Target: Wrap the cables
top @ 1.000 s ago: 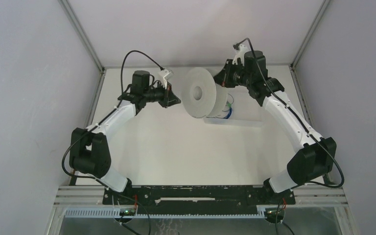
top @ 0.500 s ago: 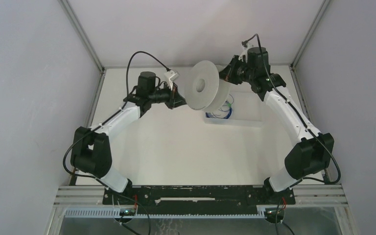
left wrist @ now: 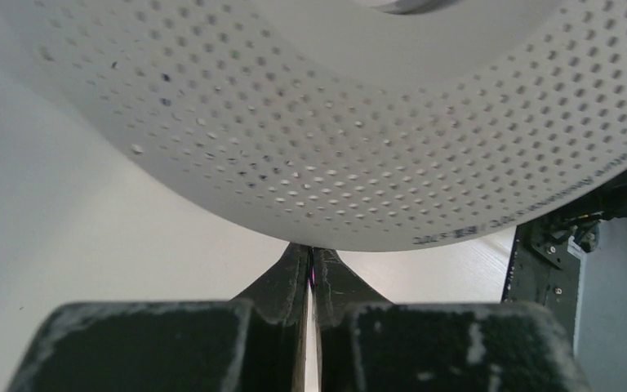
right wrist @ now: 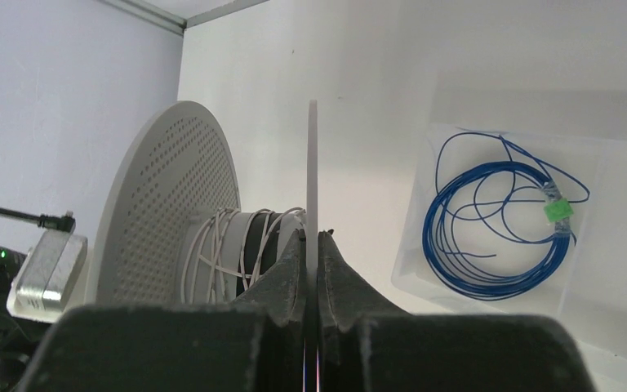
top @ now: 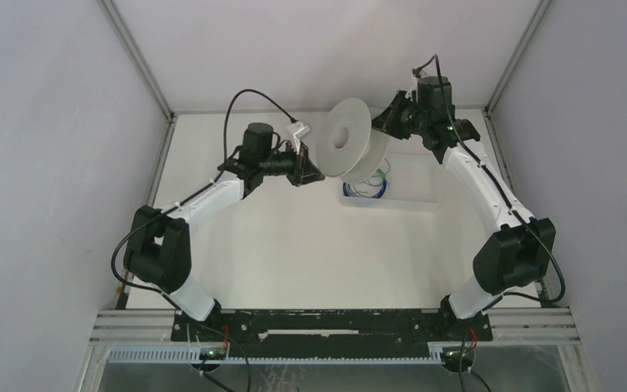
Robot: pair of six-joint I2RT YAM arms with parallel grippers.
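Observation:
A white spool (top: pixel 344 147) with perforated flanges hangs tilted above the table's back middle. My right gripper (top: pixel 385 124) is shut on the thin edge of its near flange (right wrist: pixel 312 163), one finger on each side. Pale cables (right wrist: pixel 212 253) lie in loose crossing turns around the hub between the flanges. My left gripper (top: pixel 317 169) sits at the spool's lower left. In the left wrist view its fingertips (left wrist: pixel 304 260) are pressed together just under the dotted flange (left wrist: pixel 335 147). I cannot make out whether a strand is pinched between them.
A clear tray (right wrist: pixel 424 269) lies on the table under and right of the spool, holding a blue wire coil (right wrist: pixel 457 273) with a green tag (right wrist: pixel 555 211). Pale walls enclose the table on three sides.
The right arm has carried the spool a little back and to the right and tilted it. The left gripper has followed it to the right, closing up on the flange.

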